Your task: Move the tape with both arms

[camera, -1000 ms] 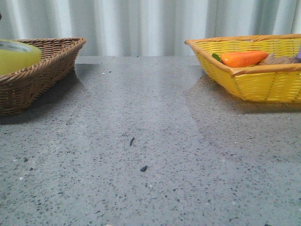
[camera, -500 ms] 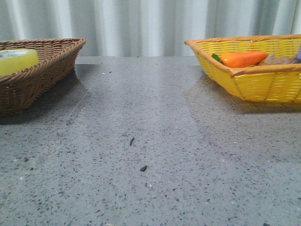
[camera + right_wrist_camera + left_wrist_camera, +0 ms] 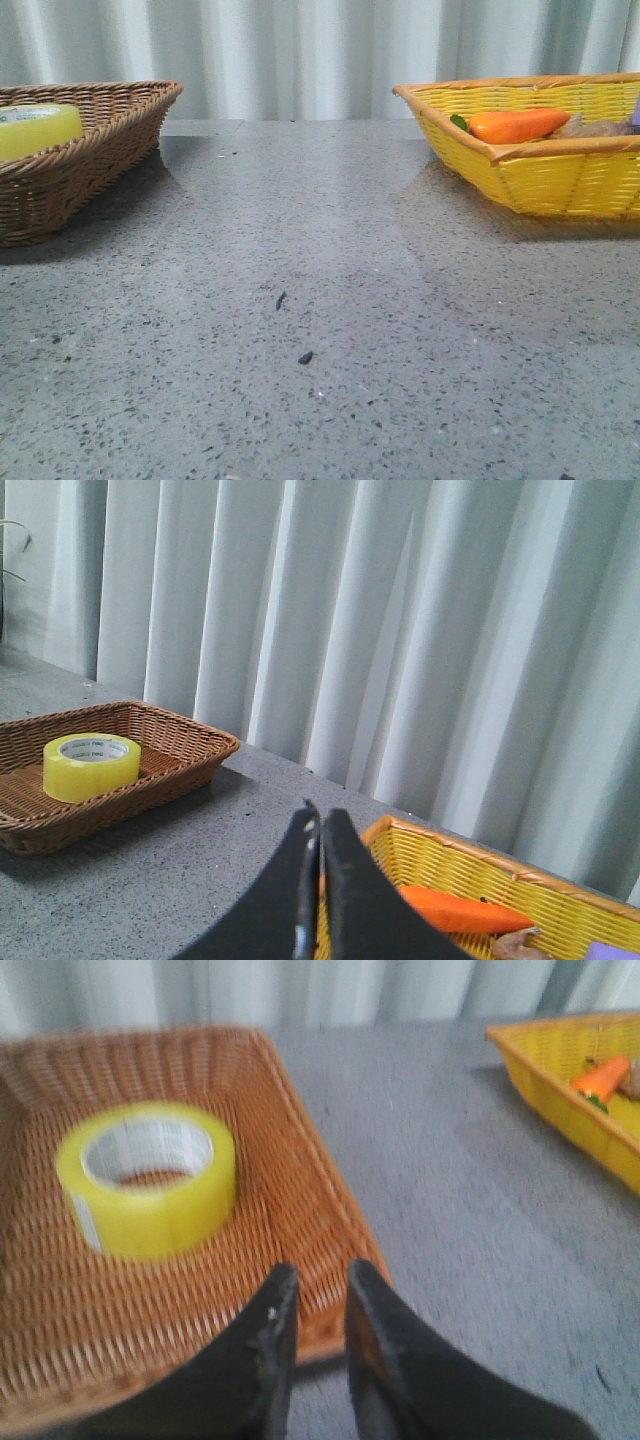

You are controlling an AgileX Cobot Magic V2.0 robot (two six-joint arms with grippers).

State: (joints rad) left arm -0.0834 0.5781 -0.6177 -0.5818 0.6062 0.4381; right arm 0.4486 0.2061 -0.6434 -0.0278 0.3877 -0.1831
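The yellow tape lies flat in the brown wicker basket at the table's left. In the left wrist view the tape shows its white core, with nothing touching it. My left gripper hovers over the basket's near rim, apart from the tape, jaws a little apart and empty. My right gripper is shut and empty, above the yellow basket's near corner. The tape also shows far off in the right wrist view. Neither gripper shows in the front view.
A yellow woven basket stands at the table's right with an orange carrot and other small items inside. Grey speckled tabletop lies between the baskets. A pleated curtain hangs behind.
The tape sat higher and looked larger in the brown basket a second ago; it dropped lower by half a second ago and has stayed put since.
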